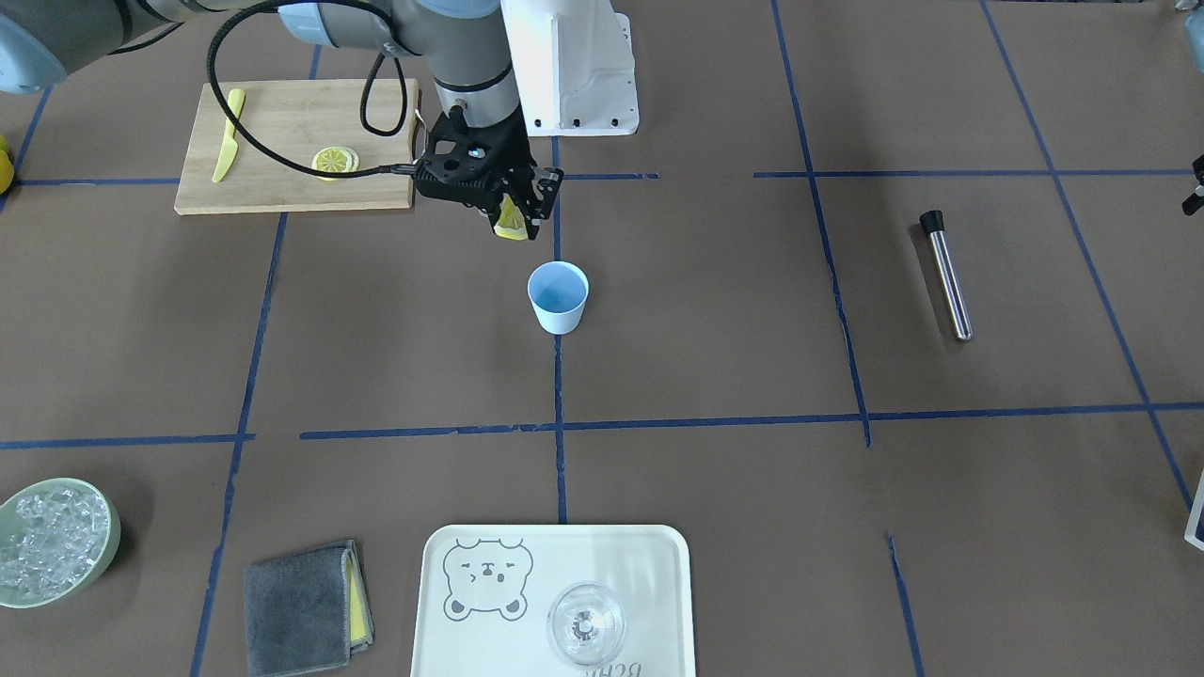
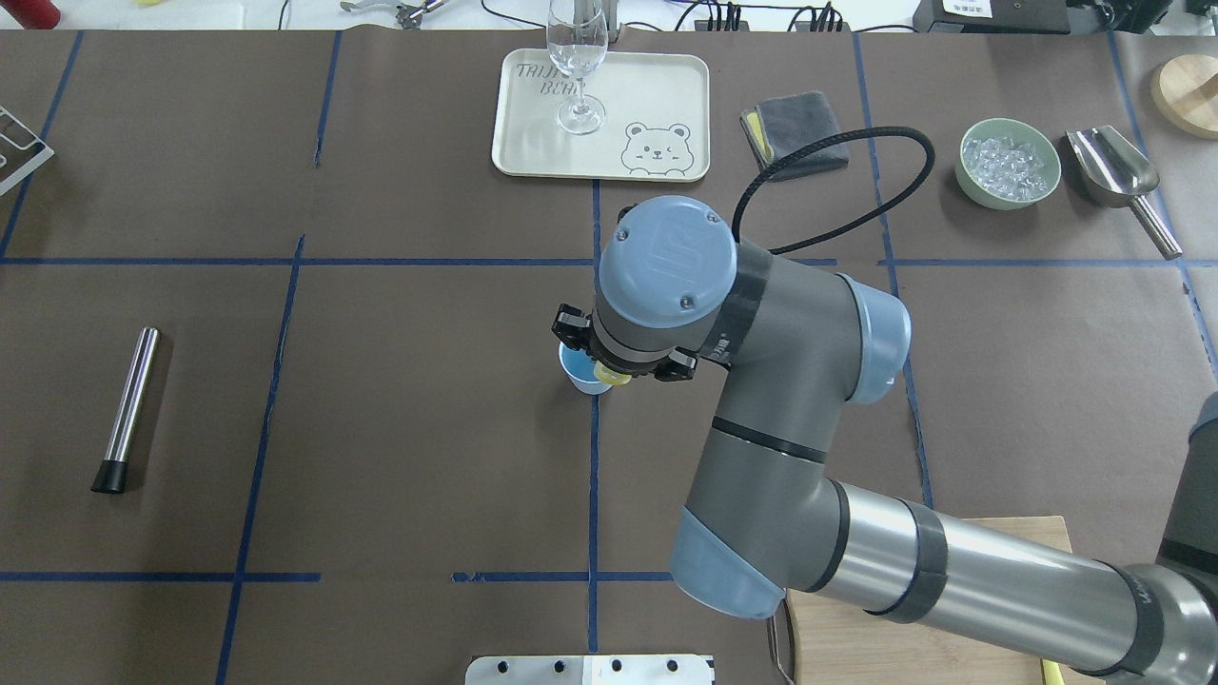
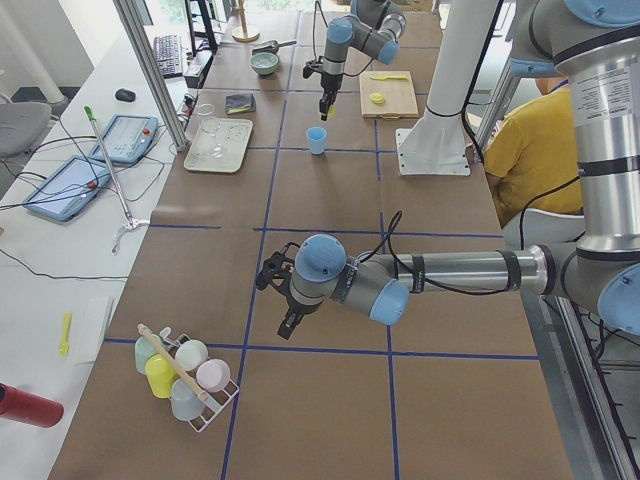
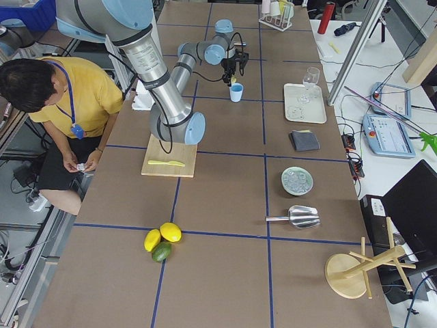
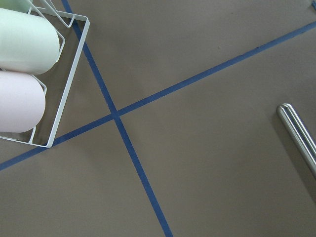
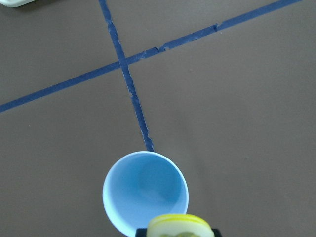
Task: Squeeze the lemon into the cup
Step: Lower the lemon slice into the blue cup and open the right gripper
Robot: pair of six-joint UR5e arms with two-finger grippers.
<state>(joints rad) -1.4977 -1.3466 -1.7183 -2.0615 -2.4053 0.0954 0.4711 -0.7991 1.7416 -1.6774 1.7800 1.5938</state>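
My right gripper (image 1: 515, 224) is shut on the lemon slice (image 1: 509, 218), yellow rind showing between the black fingers. It hangs above the table just on the robot's side of the pale-blue cup (image 1: 558, 296). In the right wrist view the slice (image 6: 180, 226) sits at the bottom edge, over the near rim of the cup (image 6: 145, 192), whose blue inside is bare. In the overhead view the arm hides most of the cup (image 2: 579, 371). My left gripper (image 3: 285, 318) shows only in the exterior left view, low over the table; it is open.
A wooden cutting board (image 1: 282, 193) holds a yellow knife (image 1: 228, 136) and a lemon slice (image 1: 334, 162). A steel rod (image 1: 945, 273), a tray (image 1: 527, 564) with a glass (image 1: 586, 623), a grey cloth (image 1: 306, 606) and a bowl of ice (image 1: 52, 541) lie around. A wire cup rack (image 5: 29, 74) is near the left wrist.
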